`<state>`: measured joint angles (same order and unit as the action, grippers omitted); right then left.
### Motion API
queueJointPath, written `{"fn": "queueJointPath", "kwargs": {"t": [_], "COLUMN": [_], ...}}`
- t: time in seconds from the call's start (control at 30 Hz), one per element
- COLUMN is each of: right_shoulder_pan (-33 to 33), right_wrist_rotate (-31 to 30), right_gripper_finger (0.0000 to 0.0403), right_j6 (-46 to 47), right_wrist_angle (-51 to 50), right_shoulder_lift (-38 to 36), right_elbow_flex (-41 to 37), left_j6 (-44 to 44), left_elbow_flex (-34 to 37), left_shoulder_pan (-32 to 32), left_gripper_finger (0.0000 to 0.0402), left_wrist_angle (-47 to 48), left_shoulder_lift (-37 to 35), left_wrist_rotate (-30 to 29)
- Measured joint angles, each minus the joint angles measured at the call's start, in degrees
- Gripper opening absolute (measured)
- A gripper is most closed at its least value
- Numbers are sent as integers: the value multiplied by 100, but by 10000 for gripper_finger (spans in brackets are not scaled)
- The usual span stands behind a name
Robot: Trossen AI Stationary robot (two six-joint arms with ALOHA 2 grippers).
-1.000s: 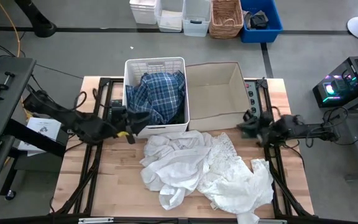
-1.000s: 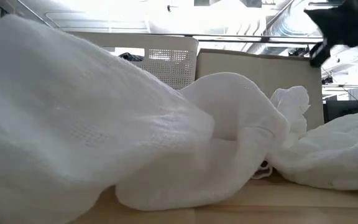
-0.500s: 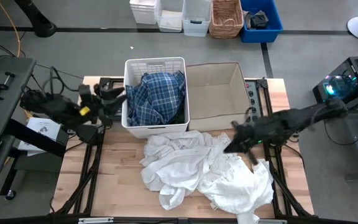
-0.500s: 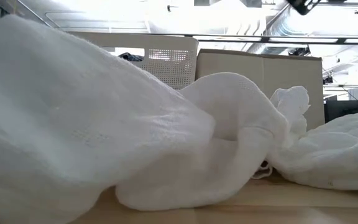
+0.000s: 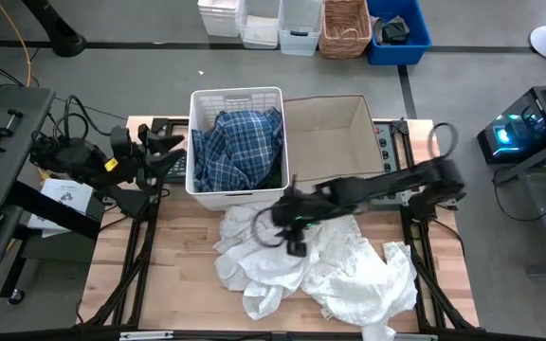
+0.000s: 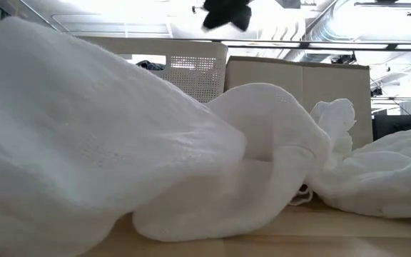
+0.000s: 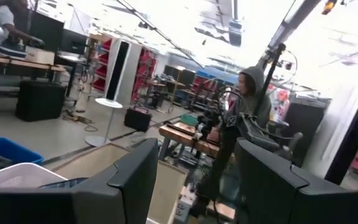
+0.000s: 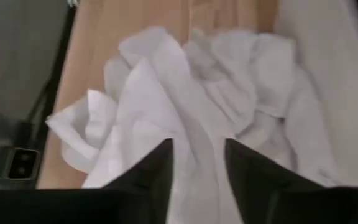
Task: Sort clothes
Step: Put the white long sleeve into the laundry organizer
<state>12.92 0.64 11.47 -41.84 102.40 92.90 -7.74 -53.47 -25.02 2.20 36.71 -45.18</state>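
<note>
Several white clothes (image 5: 311,256) lie in a heap on the wooden table's near half; they fill the low view (image 6: 120,157) and show in the right wrist view (image 8: 185,81). The blue-and-white plaid shirt (image 5: 238,142) lies in the white basket (image 5: 235,98). A dark garment shows beside it. My right gripper (image 5: 290,216) is opening and hovers above the heap's far left part; it also shows in the low view (image 6: 227,13) and its own wrist view (image 8: 197,163). My left gripper (image 5: 167,150) is open and empty, left of the basket (image 7: 194,180).
An open beige box (image 5: 330,142) stands right of the basket at the table's far side. Bins and a wicker basket (image 5: 345,26) stand on the floor beyond. A person in a hooded top (image 7: 248,99) stands in the room behind.
My right gripper has swung from the table's right edge toward the left, out over the white heap, and is now opening. My left gripper has drawn back from the basket's near left corner toward the far and left edges. The clothes have not moved.
</note>
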Motion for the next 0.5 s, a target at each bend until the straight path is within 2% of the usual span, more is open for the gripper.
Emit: {"fn": "queueJointPath", "kwargs": {"t": [0.13,0.23,0.33,0.5], "right_shoulder_pan": [97,159,176,124], "right_wrist_rotate": [34,36,-4,-507], "right_gripper_finger": [215,252,269,271], "right_j6": [-381,-448,-348,40], "right_wrist_angle": [-535,-1093,-1464,-1551], "right_shoulder_lift": [978,1692,2249,2937], "right_elbow_flex": [812,1327,1695,1825], "left_j6": [-9,-13,-105,-114], "left_elbow_flex": [0,0,0,0], "left_shoulder_pan": [0,0,0,0], "left_gripper_finger": [201,201,201,201], "left_wrist_angle": [415,699,862,962], "left_shoulder_lift": [-73,-115,-155,-179], "left_wrist_rotate": [152,264,285,287]}}
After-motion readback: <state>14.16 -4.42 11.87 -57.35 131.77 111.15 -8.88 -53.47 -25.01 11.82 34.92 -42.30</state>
